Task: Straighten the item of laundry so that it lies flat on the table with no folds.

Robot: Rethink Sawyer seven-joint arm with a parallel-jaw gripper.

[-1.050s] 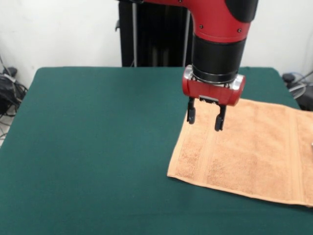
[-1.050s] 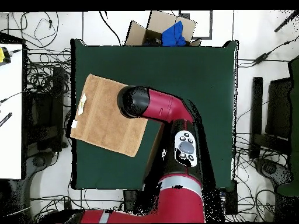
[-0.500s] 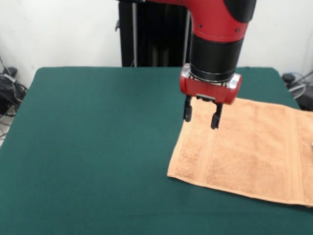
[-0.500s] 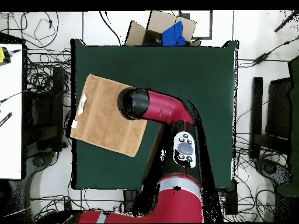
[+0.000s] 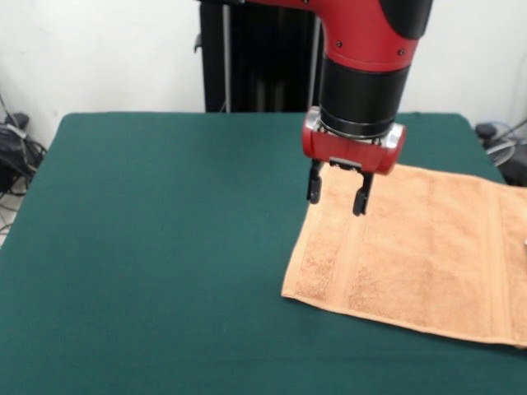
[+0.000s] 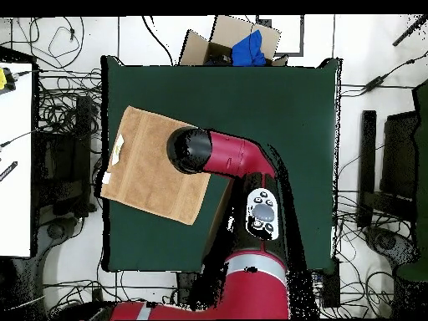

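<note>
Spread apart and holding nothing, the jaws of the gripper (image 5: 335,188) hang well above the towel's left part, towards its near left corner, two dark fingers (image 5: 314,183) pointing straight down from the red wrist. From where I stand, the left and middle of the worktop (image 5: 156,247) are bare green cloth. Further right lies the towel (image 5: 420,255), orange-tan and spread out, its woven border band running close to its left edge; its right end runs out of sight at the picture's edge. I can see no fold in the part that shows. Seen from above, the towel (image 6: 150,180) sits a little askew at one side of the worktop (image 6: 276,100), one end reaching its edge, a small white tag (image 6: 119,150) lying on that end, and the arm's black end covers the gripper
</note>
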